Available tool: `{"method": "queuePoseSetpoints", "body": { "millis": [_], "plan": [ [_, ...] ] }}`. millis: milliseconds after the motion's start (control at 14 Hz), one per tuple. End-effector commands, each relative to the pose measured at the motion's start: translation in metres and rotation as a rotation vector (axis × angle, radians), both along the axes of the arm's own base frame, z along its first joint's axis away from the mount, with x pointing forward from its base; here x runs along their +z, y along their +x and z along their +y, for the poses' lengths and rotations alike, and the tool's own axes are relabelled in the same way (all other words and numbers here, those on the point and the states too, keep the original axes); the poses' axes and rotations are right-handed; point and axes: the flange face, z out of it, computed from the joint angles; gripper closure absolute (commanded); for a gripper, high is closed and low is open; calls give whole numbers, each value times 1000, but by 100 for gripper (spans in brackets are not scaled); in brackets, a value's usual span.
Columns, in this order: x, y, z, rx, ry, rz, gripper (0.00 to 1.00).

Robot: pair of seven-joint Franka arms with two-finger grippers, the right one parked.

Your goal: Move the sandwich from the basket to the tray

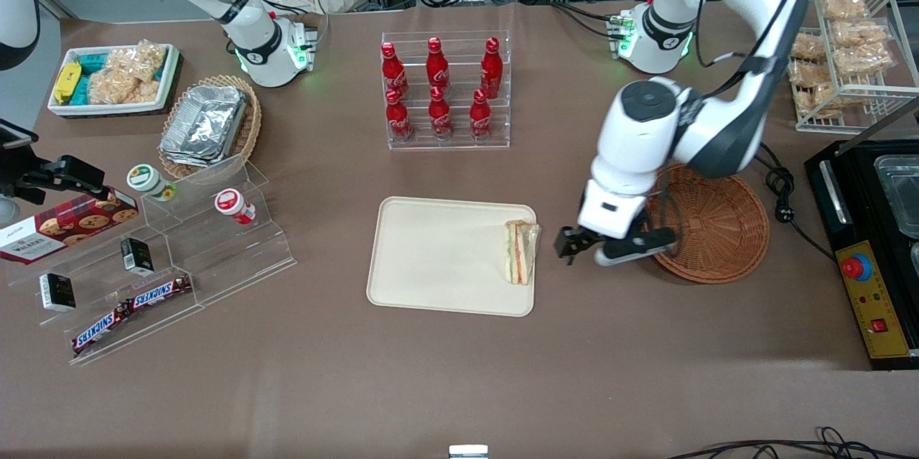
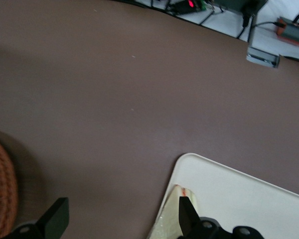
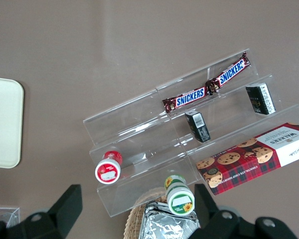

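Observation:
The sandwich point(image 1: 522, 252) lies on the cream tray point(image 1: 438, 258), at the tray's edge toward the working arm's end. My left gripper point(image 1: 616, 247) hangs open and empty above the bare table, between the tray and the reddish-brown basket point(image 1: 718, 222). The basket holds nothing. In the left wrist view the gripper point(image 2: 120, 219) has its fingers wide apart over brown table. One fingertip point(image 2: 186, 214) is in front of the sandwich point(image 2: 170, 221) on the tray's rim point(image 2: 239, 194). The other is beside the basket's rim point(image 2: 0, 189).
A clear rack of red bottles point(image 1: 445, 89) stands farther from the front camera than the tray. Acrylic steps with snacks point(image 1: 165, 258), a tan basket of foil containers point(image 1: 208, 125) and a white bin point(image 1: 111, 78) lie toward the parked arm's end. A black appliance point(image 1: 872, 251) and wire rack point(image 1: 851, 57) stand beside the basket.

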Motion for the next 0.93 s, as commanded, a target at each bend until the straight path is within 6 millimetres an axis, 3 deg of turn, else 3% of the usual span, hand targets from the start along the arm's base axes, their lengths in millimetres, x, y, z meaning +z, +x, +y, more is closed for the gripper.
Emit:
{"method": "queuePoseSetpoints", "body": {
  "millis": [0,71,214,429,643,857],
  "plan": [
    [38,-16,27,-58,0,99,1],
    [55,-20,35,-111,-6,156,1],
    [87,-17,91,-162,15,288,1],
    [141,-27,157,-246,22,467,1],
    [188,-48,188,-208,25,430,1],
    [210,-46,188,-202,40,400,1]
  ]
}}
